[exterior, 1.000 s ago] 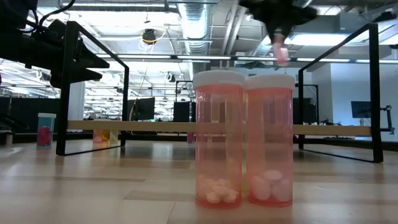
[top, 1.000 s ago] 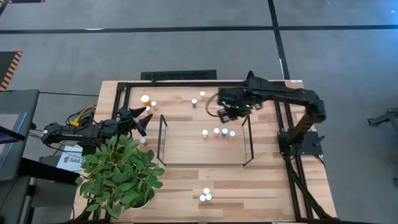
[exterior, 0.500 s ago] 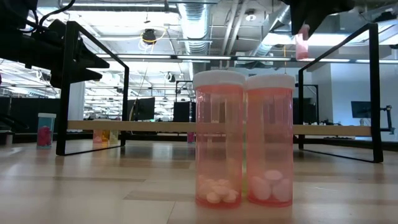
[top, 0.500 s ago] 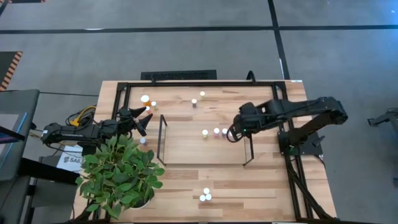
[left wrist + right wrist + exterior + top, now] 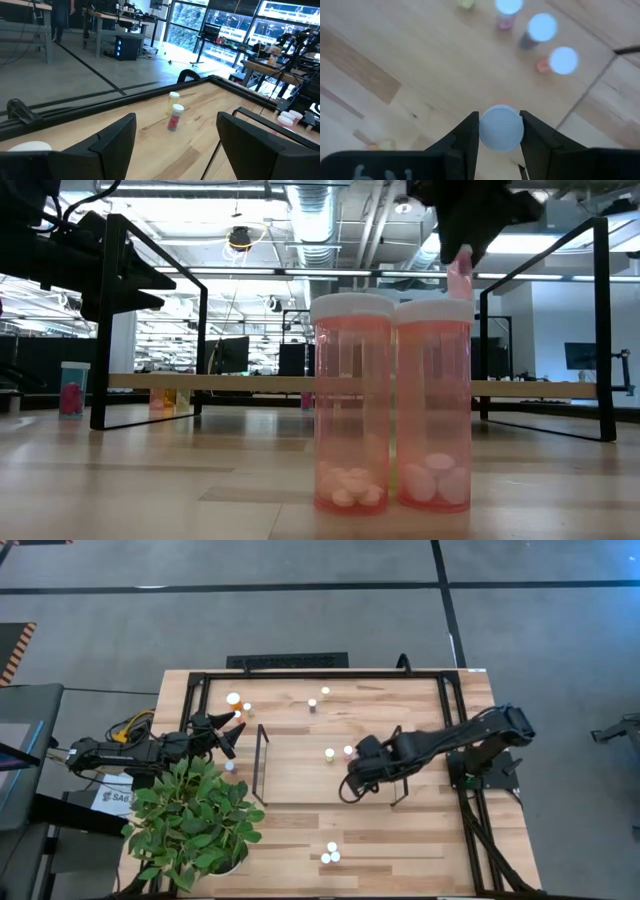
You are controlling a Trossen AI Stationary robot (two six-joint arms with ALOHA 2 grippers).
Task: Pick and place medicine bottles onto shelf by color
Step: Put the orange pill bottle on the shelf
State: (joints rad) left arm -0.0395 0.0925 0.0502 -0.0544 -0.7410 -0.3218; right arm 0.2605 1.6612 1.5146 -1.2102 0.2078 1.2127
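My right gripper (image 5: 352, 780) is over the light-wood shelf (image 5: 300, 780), near its right wire end, shut on a pale red bottle with a white cap (image 5: 501, 127). The bottle also shows in the low view (image 5: 460, 272), high above the table. Several bottles (image 5: 541, 26) stand upright in a row on the shelf beyond it, two of them showing in the high view (image 5: 348, 750). My left gripper (image 5: 232, 730) waits open and empty at the table's left; in its wrist view (image 5: 176, 131) two bottles (image 5: 173, 117) stand far ahead between the fingers. My right gripper pinches the bottle's white cap (image 5: 501, 127) between its two fingers, one on each side of the cap. The fingers come from above, pointing down. The bottle's pale red body (image 5: 460, 275) hangs below the fingers, about upright, lifted clear of the shelf.
A potted plant (image 5: 195, 815) fills the near left corner. Loose bottles stand at the far left (image 5: 233, 698), the far middle (image 5: 312, 703) and near the front edge (image 5: 330, 854); two orange ones (image 5: 350, 400) stand close before the low camera. A black frame (image 5: 300, 674) bounds the table.
My right gripper has carried the pale red bottle from the table's far side toward the near edge, first to the shelf's right end, then leftward over the shelf. The bottle has stayed lifted clear in the shut fingers.
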